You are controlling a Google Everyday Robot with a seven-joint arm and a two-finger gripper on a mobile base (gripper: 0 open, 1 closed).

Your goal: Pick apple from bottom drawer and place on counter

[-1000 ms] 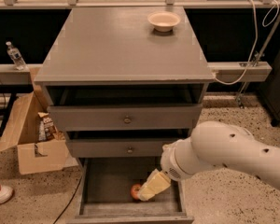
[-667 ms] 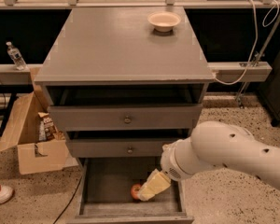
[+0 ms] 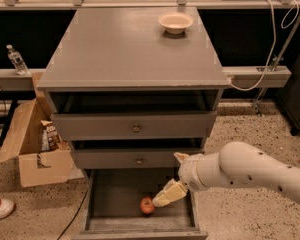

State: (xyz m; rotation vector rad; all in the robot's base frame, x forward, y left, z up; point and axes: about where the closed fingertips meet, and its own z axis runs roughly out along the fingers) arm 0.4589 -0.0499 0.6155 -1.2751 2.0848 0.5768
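Observation:
The small red apple (image 3: 147, 205) lies on the floor of the open bottom drawer (image 3: 115, 194), near its front middle. My gripper (image 3: 166, 196) reaches down into the drawer from the right, its cream fingertips right beside the apple's right side. The white arm (image 3: 240, 173) crosses the drawer's right edge. The grey counter (image 3: 130, 49) above is bare apart from the bowl.
A cream bowl (image 3: 175, 22) stands at the back right of the counter. The two upper drawers (image 3: 135, 128) are slightly pulled out. An open cardboard box (image 3: 32, 149) sits on the floor to the left. A water bottle (image 3: 16, 59) stands on a ledge at left.

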